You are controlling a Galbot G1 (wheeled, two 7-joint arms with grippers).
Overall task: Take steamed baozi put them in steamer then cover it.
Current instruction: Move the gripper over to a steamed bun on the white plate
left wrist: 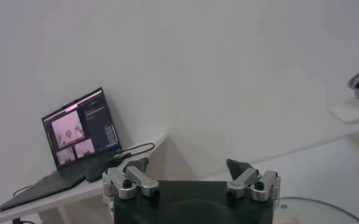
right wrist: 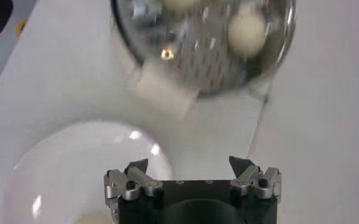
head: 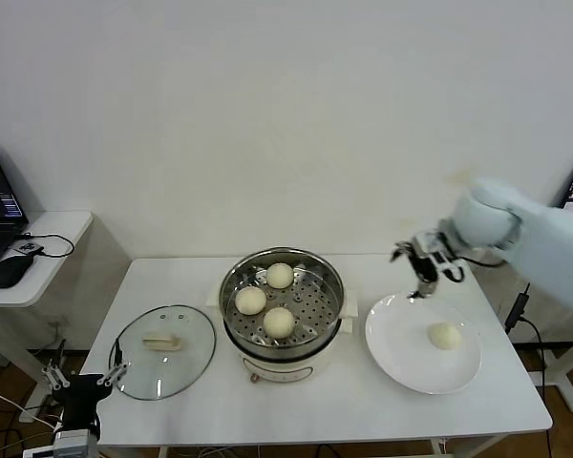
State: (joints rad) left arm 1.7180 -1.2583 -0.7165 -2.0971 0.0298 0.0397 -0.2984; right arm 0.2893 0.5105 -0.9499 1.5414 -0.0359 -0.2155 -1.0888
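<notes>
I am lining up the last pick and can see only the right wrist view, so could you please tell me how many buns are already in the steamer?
Observer: Three buns sit on the tray inside the steamer.
Operator: Thank you. Where is the last one?
Observer: One bun lies on the white plate, to the right of the steamer.
Operator: And where is the lid?
Observer: The glass lid lies flat on the table, left of the steamer.
Operator: What is the left arm doing?
Observer: The left gripper waits open beyond the table's front left corner; the right gripper hangs open above the plate's far rim.
</notes>
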